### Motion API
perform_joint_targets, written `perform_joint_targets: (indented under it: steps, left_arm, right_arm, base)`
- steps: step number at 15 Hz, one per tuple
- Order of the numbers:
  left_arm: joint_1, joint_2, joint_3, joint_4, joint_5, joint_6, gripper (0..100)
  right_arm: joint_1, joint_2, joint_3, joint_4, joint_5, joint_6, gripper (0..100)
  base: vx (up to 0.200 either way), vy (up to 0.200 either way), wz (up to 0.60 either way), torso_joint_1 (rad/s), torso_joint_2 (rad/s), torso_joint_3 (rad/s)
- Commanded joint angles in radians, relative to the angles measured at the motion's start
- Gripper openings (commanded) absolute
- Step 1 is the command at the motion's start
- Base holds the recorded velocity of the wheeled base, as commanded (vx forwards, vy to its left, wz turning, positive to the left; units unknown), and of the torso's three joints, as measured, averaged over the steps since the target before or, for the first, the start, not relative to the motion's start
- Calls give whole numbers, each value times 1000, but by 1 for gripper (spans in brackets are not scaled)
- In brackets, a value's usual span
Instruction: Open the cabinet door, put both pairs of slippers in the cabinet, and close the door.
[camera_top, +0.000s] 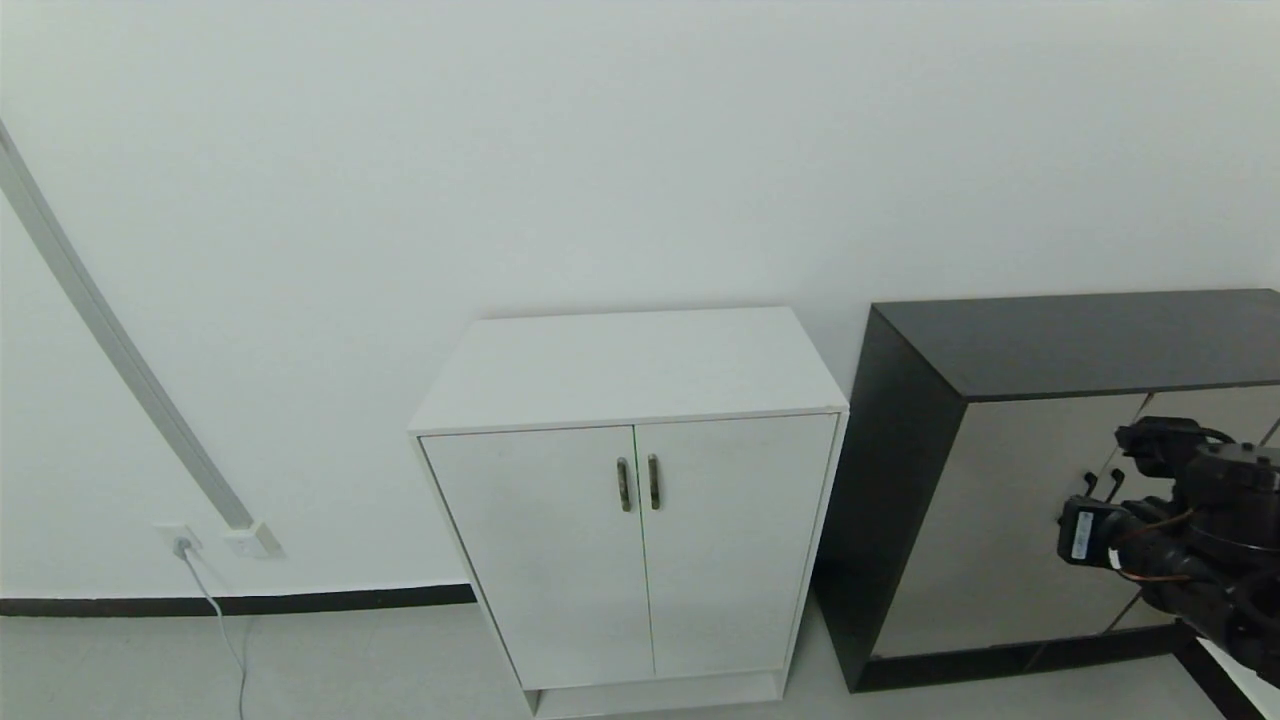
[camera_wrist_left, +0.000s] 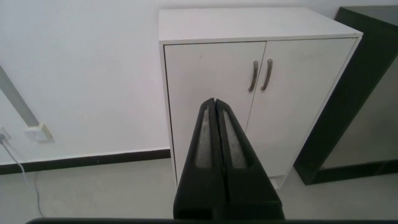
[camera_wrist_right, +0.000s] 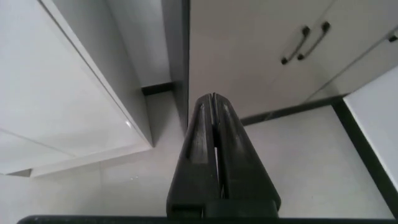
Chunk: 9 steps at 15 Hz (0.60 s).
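Note:
A white cabinet (camera_top: 630, 370) stands against the wall with both doors shut. Its two dark vertical handles (camera_top: 638, 483) sit side by side at the centre seam. In the left wrist view the cabinet (camera_wrist_left: 249, 25) lies ahead, handles (camera_wrist_left: 260, 75) beyond my left gripper (camera_wrist_left: 214, 102), which is shut and holds nothing, well short of the doors. My right gripper (camera_wrist_right: 213, 98) is also shut and holds nothing, hanging above the floor in front of a dark cabinet. My right arm (camera_top: 1200, 540) is at the head view's lower right.
A black cabinet (camera_top: 1080, 340) with light grey doors (camera_wrist_right: 249, 50) stands right of the white one, a narrow gap between them. A wall socket with a trailing cable (camera_top: 182, 545) and a slanted conduit (camera_top: 110, 330) are at the left. Grey floor lies in front.

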Motion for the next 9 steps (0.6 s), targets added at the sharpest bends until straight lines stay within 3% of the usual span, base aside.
perform_joint_targets:
  steps: [1,9]
  left_arm:
    - [0,0,0,0,0,-1,0]
    - [1,0,0,0,0,-1,0]
  right_arm:
    - [-41,-144,96,0,28,-6,0]
    - [-51,-417,289,7,50,-72,0]
  base:
    - [0,0,0,0,0,0]
    - [0,0,0,0,0,0]
